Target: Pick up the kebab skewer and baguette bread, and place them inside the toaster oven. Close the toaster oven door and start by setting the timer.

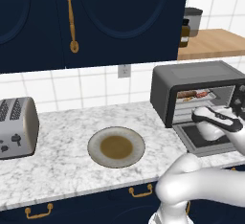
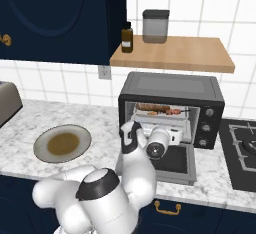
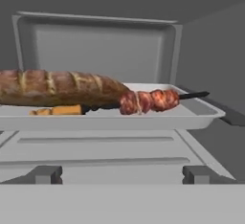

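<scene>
Sitting at the left end of the marble counter (image 1: 62, 165) is a silver toaster (image 1: 16, 127), with a round plate (image 1: 116, 147) near the counter's middle. Further right stands the toaster oven (image 2: 172, 108), its toaster oven door (image 2: 175, 163) dropped flat toward the counter's front edge. Inside, a pale tray (image 3: 143, 117) carries the baguette bread (image 3: 57, 88) along its back edge and the kebab skewer (image 3: 143, 101) just in front, touching it. Before the opening, the gripper (image 2: 172, 135) has its jaws spread wide, holding nothing.
</scene>
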